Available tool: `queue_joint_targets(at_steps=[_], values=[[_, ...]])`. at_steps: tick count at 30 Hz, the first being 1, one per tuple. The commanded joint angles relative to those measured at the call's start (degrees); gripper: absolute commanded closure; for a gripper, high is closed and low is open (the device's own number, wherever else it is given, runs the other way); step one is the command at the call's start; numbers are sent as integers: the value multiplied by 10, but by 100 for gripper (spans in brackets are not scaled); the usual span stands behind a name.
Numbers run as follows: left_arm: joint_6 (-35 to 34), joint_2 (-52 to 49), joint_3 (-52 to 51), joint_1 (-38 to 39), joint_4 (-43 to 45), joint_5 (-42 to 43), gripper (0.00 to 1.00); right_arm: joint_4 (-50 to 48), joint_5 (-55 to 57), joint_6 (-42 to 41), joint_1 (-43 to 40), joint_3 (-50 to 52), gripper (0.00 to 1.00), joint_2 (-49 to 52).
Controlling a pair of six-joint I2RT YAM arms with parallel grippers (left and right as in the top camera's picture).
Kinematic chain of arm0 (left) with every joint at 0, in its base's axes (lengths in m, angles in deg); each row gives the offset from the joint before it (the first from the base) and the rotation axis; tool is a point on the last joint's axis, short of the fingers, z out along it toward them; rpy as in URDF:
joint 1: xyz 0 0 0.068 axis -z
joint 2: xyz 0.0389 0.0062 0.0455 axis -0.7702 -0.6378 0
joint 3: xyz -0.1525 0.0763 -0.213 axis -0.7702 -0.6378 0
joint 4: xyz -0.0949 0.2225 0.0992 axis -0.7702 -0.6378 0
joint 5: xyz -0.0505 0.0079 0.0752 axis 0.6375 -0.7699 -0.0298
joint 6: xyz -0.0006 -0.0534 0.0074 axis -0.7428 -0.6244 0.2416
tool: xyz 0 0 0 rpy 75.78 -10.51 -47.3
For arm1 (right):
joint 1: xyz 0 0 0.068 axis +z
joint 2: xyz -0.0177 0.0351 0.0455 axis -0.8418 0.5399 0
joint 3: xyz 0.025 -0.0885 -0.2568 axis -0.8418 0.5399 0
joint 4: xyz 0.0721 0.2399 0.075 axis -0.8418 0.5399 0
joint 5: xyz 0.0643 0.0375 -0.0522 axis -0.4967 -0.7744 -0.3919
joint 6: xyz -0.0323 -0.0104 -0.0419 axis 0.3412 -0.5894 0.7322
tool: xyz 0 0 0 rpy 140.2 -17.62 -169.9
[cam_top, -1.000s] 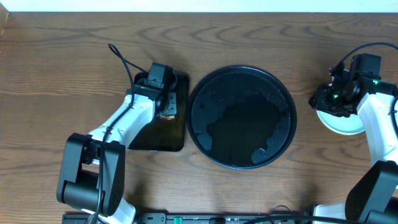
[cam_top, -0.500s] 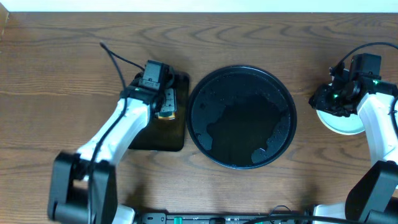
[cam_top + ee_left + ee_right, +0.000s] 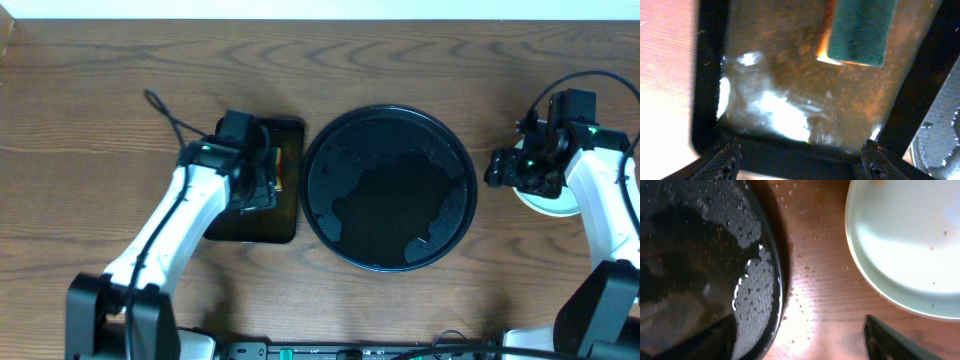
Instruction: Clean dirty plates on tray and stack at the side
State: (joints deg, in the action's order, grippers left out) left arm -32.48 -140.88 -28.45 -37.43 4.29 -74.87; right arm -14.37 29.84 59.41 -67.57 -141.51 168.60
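The round black tray (image 3: 388,188) sits mid-table, wet and with no plates on it; its beaded rim (image 3: 771,275) fills the left of the right wrist view. A pale mint plate (image 3: 910,245) lies on the wood to the right of the tray, and from overhead it is partly under the right arm (image 3: 548,203). My right gripper (image 3: 505,170) (image 3: 800,340) hangs open over the bare wood between tray and plate, holding nothing. My left gripper (image 3: 262,182) (image 3: 800,162) is open over the rectangular tray, and the green sponge (image 3: 860,32) lies free ahead of it.
The small rectangular black tray (image 3: 285,225) (image 3: 710,75) lies left of the round one, with water pooled inside. Water drops dot the wood (image 3: 810,255) between round tray and plate. A cable (image 3: 165,112) trails from the left wrist.
The left gripper opened, let the sponge drop in the rectangular tray and drew back leftward. The right gripper opened and shifted slightly.
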Motion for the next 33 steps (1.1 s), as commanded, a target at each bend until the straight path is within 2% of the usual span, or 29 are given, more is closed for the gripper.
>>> queue_joint_targets(at_steps=[1, 8, 14, 20, 24, 33], values=[[-14, 57, 5, -12, -21, 0, 20, 7, 14, 0, 7, 0, 1, -49], [3, 188, -43, -9, -15, 19, 19, -27, 14, 0, 10, 56, 1, -188], [12, 365, -152, -9, 49, 18, 19, -100, 15, 0, 9, 175, 1, -372], [12, 513, -222, -9, 66, 18, 19, -97, 23, 0, 9, 226, 1, -503], [12, 546, -224, -9, 66, 18, 19, -78, 23, 0, 9, 227, 1, -537], [12, 543, -224, -9, 64, 18, 19, -36, 23, 0, 9, 227, 1, -541]])
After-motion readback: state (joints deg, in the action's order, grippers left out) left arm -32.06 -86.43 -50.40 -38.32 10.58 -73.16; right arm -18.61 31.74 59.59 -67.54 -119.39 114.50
